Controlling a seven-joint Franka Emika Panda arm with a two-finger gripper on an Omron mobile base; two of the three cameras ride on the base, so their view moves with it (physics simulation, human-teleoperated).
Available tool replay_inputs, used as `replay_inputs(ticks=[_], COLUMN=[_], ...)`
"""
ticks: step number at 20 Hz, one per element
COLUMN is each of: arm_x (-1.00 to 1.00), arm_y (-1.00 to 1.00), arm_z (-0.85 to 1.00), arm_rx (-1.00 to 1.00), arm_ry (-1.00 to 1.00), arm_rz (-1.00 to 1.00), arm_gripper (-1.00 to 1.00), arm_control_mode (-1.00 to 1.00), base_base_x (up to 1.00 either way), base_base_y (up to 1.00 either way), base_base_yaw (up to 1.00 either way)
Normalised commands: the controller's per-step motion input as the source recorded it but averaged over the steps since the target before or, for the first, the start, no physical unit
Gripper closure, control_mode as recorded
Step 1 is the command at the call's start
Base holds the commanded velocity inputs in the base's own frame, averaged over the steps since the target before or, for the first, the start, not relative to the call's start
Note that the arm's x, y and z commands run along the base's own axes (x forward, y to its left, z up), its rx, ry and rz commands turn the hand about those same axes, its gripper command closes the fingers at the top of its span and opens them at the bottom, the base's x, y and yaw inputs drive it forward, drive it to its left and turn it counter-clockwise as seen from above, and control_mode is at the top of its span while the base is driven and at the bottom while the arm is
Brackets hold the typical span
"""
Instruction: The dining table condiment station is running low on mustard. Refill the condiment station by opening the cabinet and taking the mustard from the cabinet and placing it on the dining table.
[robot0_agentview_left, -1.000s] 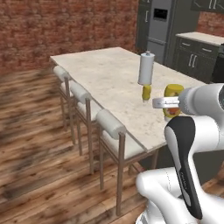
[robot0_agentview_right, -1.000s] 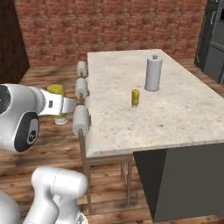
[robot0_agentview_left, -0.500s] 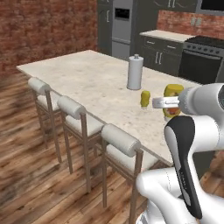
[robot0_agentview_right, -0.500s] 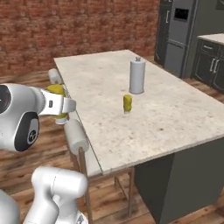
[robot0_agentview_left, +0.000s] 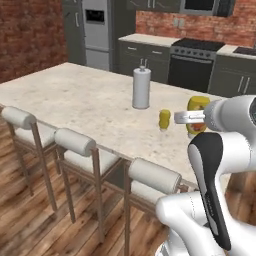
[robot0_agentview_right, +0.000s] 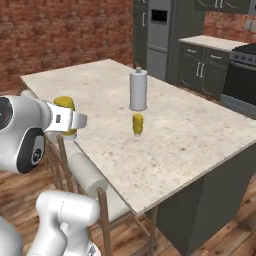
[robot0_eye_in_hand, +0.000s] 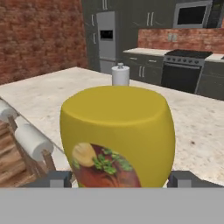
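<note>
Take the dining table (robot0_agentview_left: 75, 100) as your reference landmark. Your gripper (robot0_agentview_left: 196, 118) holds the mustard (robot0_eye_in_hand: 118, 136), a yellow squeeze bottle with an orange-red label. In the hand view the two fingertips (robot0_eye_in_hand: 57, 179) stand wide apart on either side of the bottle, one against each flank, so the jaws are spread broadly and closed on its body.

In the left base view the held mustard (robot0_agentview_left: 198, 116) appears over the near right part of the tabletop, off the surface. In the right base view the same bottle (robot0_agentview_right: 65, 116) appears at the near left edge of the table (robot0_agentview_right: 200, 135), above the stools (robot0_agentview_right: 85, 172).

A second, smaller yellow bottle (robot0_agentview_left: 164, 120) stands upright on the tabletop, just in front of the paper-towel roll (robot0_agentview_left: 141, 88), which stands near the middle of the table. Three white-cushioned stools (robot0_agentview_left: 75, 142) line the near long side of the table.

Beyond the far side of the table you see a silver refrigerator (robot0_agentview_left: 97, 32), a counter with lower cabinets (robot0_agentview_left: 145, 55), and a black oven (robot0_agentview_left: 192, 65).
</note>
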Motion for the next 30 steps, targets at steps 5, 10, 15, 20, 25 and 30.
replay_inputs(ticks=[5, 10, 15, 20, 25, 30], arm_x=[0.00, 0.00, 0.00, 0.00, 0.00, 0.00], arm_y=[0.00, 0.00, 0.00, 0.00, 0.00, 0.00], arm_z=[0.00, 0.00, 0.00, 0.00, 0.00, 0.00], arm_rx=[0.00, 0.00, 0.00, 0.00, 0.00, 0.00], arm_ry=[0.00, 0.00, 0.00, 0.00, 0.00, 0.00], arm_rz=[0.00, 0.00, 0.00, 0.00, 0.00, 0.00], arm_gripper=[1.00, 1.00, 1.00, 1.00, 1.00, 1.00], arm_control_mode=[1.00, 1.00, 1.00, 1.00, 1.00, 1.00], base_base_x=[0.23, 0.28, 0.35, 0.36, 0.34, 0.27], base_base_y=[0.74, 0.66, 0.66, 0.76, 0.79, 0.74], base_base_yaw=[-0.44, -0.45, -0.45, -0.42, -0.39, -0.33])
